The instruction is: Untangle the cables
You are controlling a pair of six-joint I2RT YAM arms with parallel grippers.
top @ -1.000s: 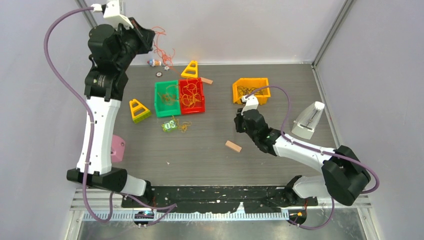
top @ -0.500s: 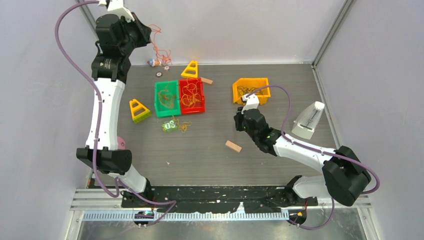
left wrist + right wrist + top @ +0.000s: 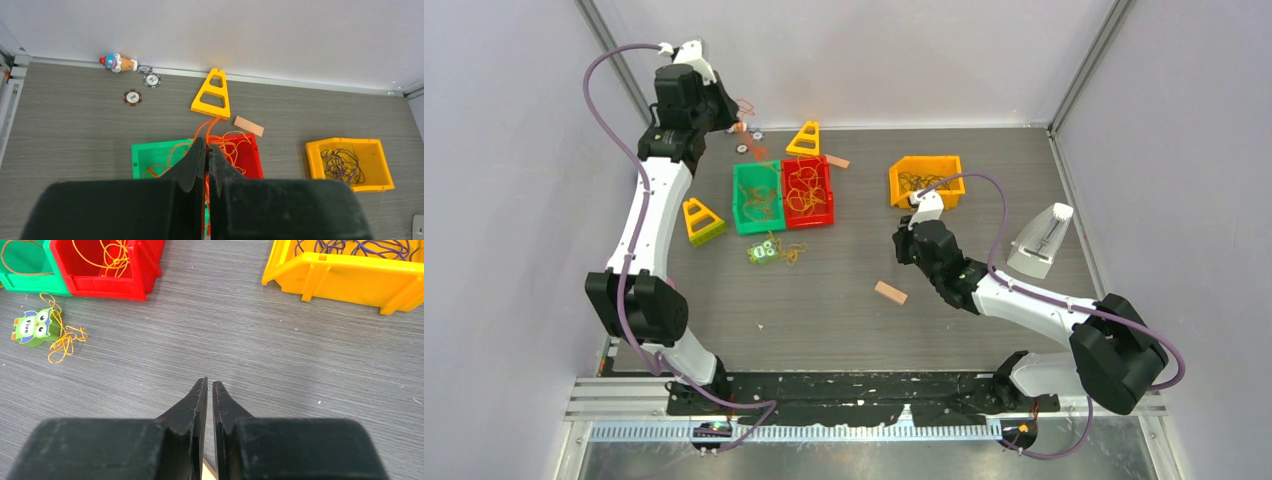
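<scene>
Two fingers of the right gripper (image 3: 206,382) stand almost pressed together, with only a thin slit between them and nothing in it, above the table (image 3: 280,345). A tan scrap (image 3: 208,471) beneath them is mostly hidden. To the left, a yellow cable (image 3: 62,342) curls against an owl tag (image 3: 31,327) reading "Five". Farther off, dark purple cables (image 3: 350,246) lie in the yellow bin (image 3: 345,285). Farthest, the left gripper (image 3: 205,145) is clamped on an orange cable (image 3: 209,125) leading toward the red bin (image 3: 250,155); the fingers hide its lower run.
</scene>
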